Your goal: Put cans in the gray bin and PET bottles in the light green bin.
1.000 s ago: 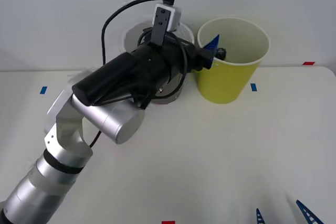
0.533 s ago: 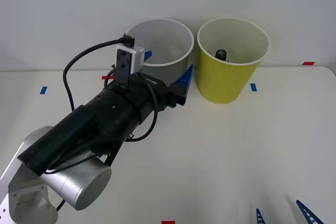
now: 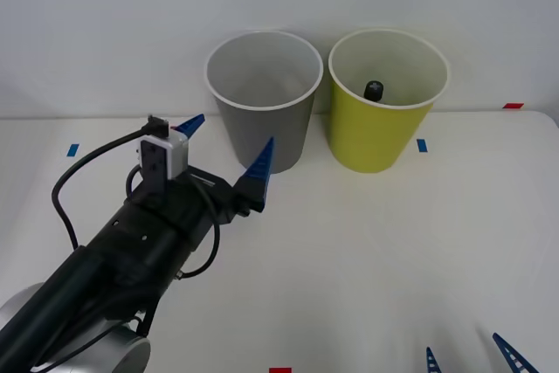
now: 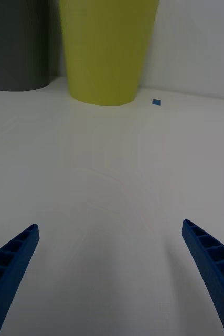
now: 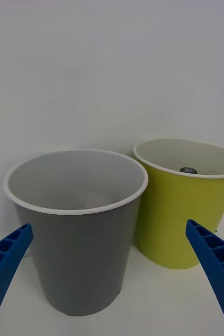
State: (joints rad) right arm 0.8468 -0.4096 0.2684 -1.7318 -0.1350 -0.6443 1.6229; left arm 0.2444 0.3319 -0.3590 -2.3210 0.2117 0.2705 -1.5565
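Just in front of the tall tapered gray bin [image 3: 262,93], the left gripper [image 3: 225,148] hung above the white table [image 3: 393,251] with its blue ribbed fingers spread wide and nothing between them. Beside that bin stood the matching yellow-green bin [image 3: 384,137], where the black cap of the small PET bottle [image 3: 374,90] showed inside. The right gripper [image 4: 112,273] waited low at the table's near right edge, fingers apart and empty.

right gripper [image 4: 112,278]: fingers wide apart over white table [image 4: 112,184] | light green bin [image 4: 107,50] beside gray bin [image 4: 17,44] | blue tape [image 4: 156,102] near
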